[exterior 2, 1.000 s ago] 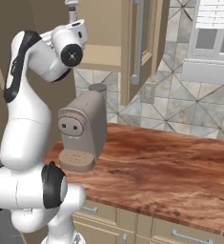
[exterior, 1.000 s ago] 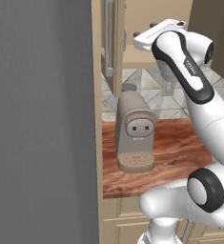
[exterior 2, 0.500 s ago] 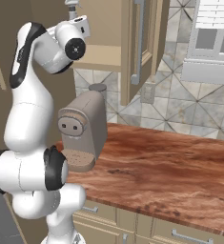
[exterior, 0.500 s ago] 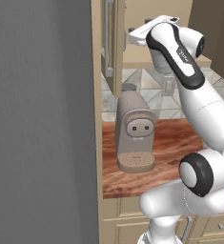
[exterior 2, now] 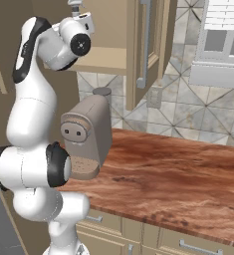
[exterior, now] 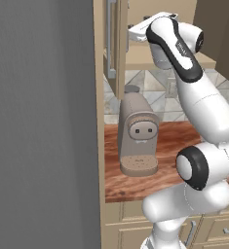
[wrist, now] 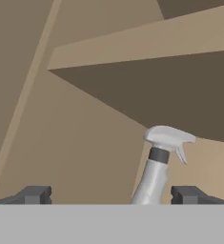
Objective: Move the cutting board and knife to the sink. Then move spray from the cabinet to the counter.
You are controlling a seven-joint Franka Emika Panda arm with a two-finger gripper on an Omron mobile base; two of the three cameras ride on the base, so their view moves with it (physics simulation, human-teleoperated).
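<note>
Moved: arm has swung a bit further left toward the open cabinet (exterior: 117, 46) over the last second, hand up at shelf height.
Gripper (wrist: 111, 195): fingers spread wide, nothing between them yet.
Spray (wrist: 160, 164): upright on the cabinet shelf, just ahead of the tips and nearer the right one, trigger head on top.
Why: looks lined up to straddle the bottle's neck.
Counter (exterior 2: 178, 169): coffee machine (exterior 2: 86, 137) parked below; drop the bottle clear of it.

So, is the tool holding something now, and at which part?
Nothing is held. The tool is open, and the spray stands just ahead of its fingertips, not gripped, inside the cabinet.
</note>
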